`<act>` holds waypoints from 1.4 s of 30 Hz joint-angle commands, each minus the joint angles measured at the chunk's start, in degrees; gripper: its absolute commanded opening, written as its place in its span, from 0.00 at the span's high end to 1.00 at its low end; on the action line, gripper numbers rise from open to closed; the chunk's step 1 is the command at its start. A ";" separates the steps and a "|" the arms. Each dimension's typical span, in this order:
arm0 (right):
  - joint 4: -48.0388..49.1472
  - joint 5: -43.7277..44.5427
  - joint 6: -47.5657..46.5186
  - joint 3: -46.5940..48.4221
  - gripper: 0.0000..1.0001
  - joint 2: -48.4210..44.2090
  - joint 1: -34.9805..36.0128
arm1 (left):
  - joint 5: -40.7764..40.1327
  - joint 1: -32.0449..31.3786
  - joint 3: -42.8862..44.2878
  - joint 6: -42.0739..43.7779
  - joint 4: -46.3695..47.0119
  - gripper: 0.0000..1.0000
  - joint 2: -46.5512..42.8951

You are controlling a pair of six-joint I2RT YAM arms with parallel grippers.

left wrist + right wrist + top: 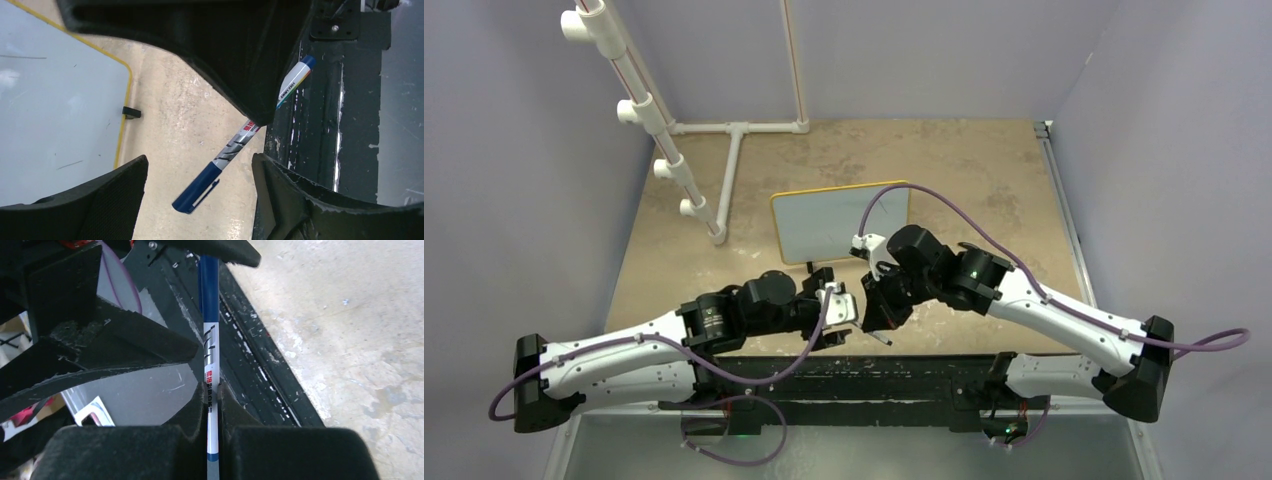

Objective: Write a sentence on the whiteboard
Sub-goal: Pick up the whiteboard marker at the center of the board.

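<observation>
Being clamped in the closed right gripper (212,396), the capped marker (210,352) is flanked by the wide-spread left gripper (199,165), nearside of the whiteboard (834,225).

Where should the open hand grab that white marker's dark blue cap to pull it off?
Probably pinch the dark blue cap across its sides, clear of the clip, coming from the cap end where the open left gripper faces it. The cap juts free; the right gripper clamps the white barrel.

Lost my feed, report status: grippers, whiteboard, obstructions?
Right gripper shut on marker, cap on. Left gripper open at that cap. Whiteboard unwritten. Purple cable loops over its right edge.
</observation>
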 commanded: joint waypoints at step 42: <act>28.86 2.15 17.06 -12.14 0.41 -15.14 -0.10 | 10.26 2.97 0.02 -6.90 2.67 1.00 -2.47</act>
